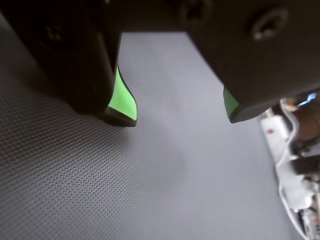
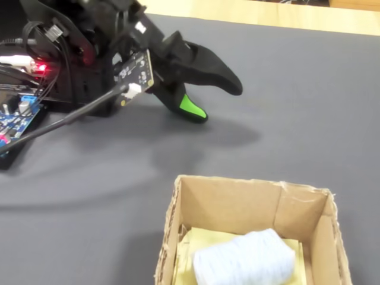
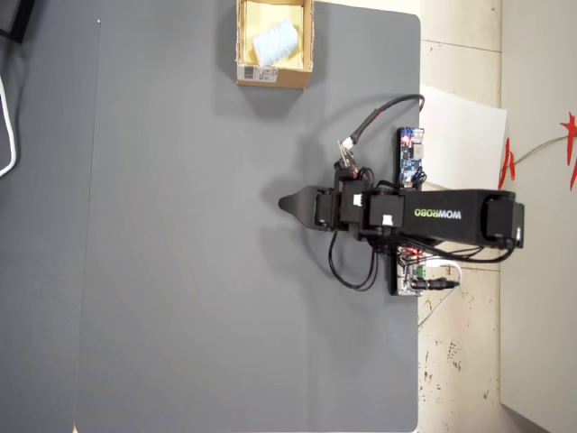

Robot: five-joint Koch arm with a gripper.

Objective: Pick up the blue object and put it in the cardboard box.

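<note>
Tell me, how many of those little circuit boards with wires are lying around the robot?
2 show from overhead: a blue circuit board beside the arm toward the cardboard box, and another board on the arm's opposite side at the mat's edge. The arm may hide more.

Pale blue pad, tan box — yellowish inside, green-lined black fingers

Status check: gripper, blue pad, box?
Gripper open, empty, low over grey mat. Pale blue spongy pad lying inside tan cardboard box. Nothing obstructing.
</note>
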